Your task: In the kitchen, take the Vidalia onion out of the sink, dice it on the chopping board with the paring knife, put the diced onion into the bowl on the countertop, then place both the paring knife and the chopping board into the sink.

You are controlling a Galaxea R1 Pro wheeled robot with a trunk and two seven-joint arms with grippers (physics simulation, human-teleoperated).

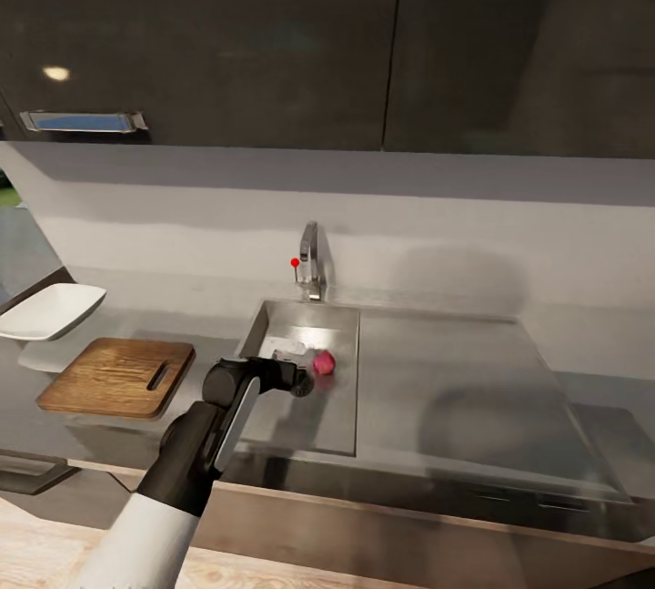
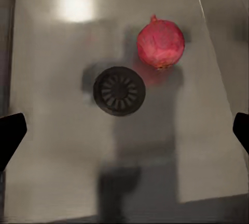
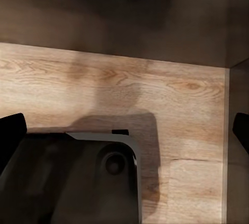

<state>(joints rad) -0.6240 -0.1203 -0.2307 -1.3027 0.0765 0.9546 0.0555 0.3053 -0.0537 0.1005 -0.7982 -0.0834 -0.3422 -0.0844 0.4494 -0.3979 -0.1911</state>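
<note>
Left gripper [image 2: 124, 130] spread wide over the sink [image 1: 273, 320], grasping nothing, fingertips [image 2: 11, 130] at either side of the wrist view. Onion [image 1: 324, 361] down on the basin floor near the right wall, just beside the round drain [image 2: 119, 90], not touched. Tap [image 1: 312, 261] at the basin's back edge. Chopping board [image 1: 118, 377] on the countertop [image 1: 437, 389] left of the sink, white bowl [image 1: 47, 310] behind it at the left end. Right gripper [image 3: 124, 125] spread open over wooden floor [image 3: 171, 94].

Dark wall cabinets [image 1: 273, 34], wooden floor [image 3: 171, 99]
</note>
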